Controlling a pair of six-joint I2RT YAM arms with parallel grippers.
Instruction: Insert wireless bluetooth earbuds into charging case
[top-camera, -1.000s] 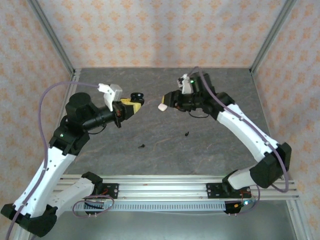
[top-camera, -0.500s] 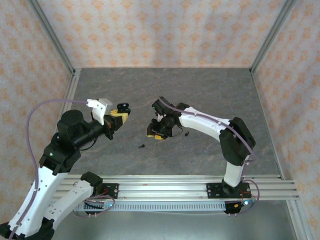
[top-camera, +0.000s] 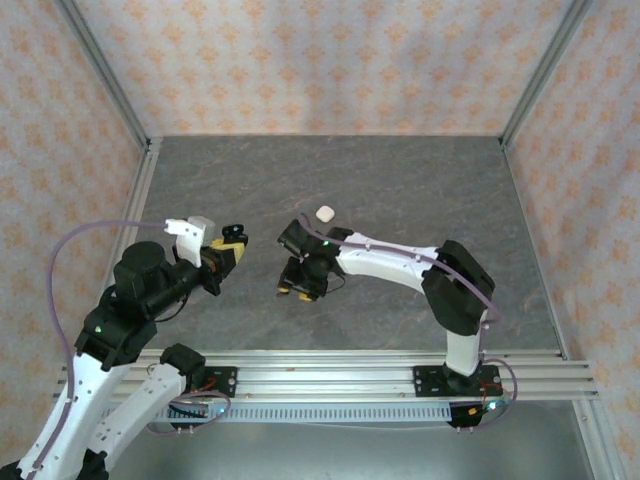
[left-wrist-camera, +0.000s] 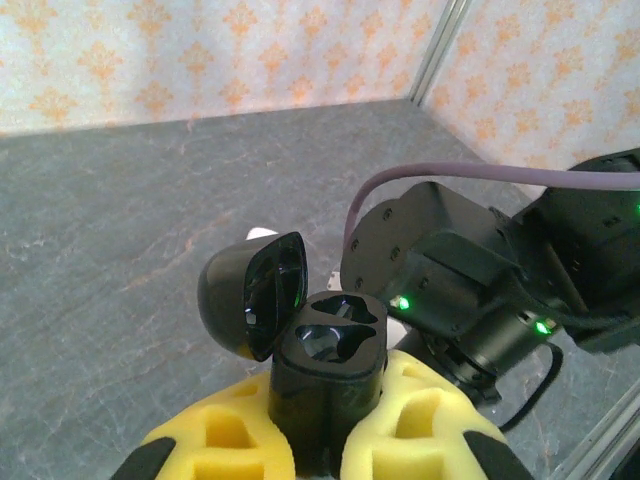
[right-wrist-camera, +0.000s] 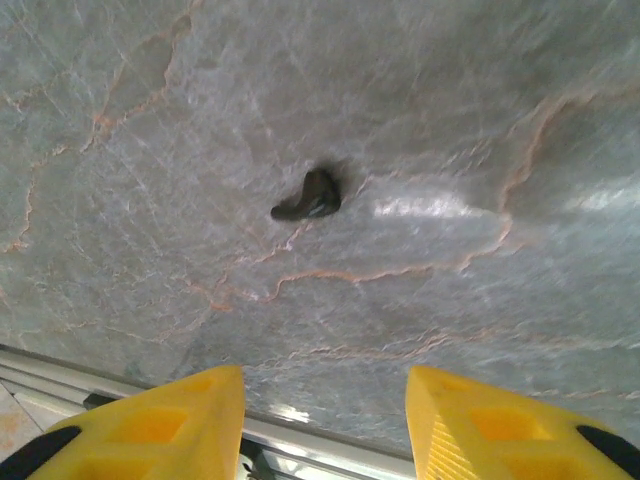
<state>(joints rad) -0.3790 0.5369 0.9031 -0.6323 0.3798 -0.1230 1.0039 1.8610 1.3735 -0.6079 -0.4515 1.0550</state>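
- From above, my workspace is a grey marbled stone-look table (top-camera: 420, 180). Cream walls with an orange floral print (top-camera: 300, 60) close in three sides. Bare aluminium posts (top-camera: 100, 70) stand at the corners and a slotted aluminium rail (top-camera: 330, 375) runs along the near edge.
- My left claw (top-camera: 232, 242) is clenched on a small rounded black plastic charging case (top-camera: 236, 230).
- Right of the black case, my right claw (top-camera: 293, 290) points down at the stone.
- A small rounded white plastic case (top-camera: 324, 213) lies further right of the black case, toward the far wall.
- My right arm's white link (top-camera: 390, 265) stretches across the table on that same side and hides the stone beneath it.
- From my left wrist, the black case (left-wrist-camera: 330, 350) stands upright, pinched between my yellow fingers (left-wrist-camera: 225, 440).
- Its lid (left-wrist-camera: 250, 295) is swung open to the left and shows two moulded wells. I cannot tell whether anything sits in them.
- Just behind and right of the case, the dark wrist of my right arm (left-wrist-camera: 470, 290) and its lilac cable (left-wrist-camera: 480, 175) block the view. A sliver of the white case (left-wrist-camera: 262, 234) peeks past the lid.
- From my right wrist, my right claw (right-wrist-camera: 325, 390) is released, its yellow fingers (right-wrist-camera: 170, 420) apart with nothing between them.
- A tiny curved black plastic earbud (right-wrist-camera: 310, 197) lies on the veined grey stone beyond my fingertips and touches neither one.
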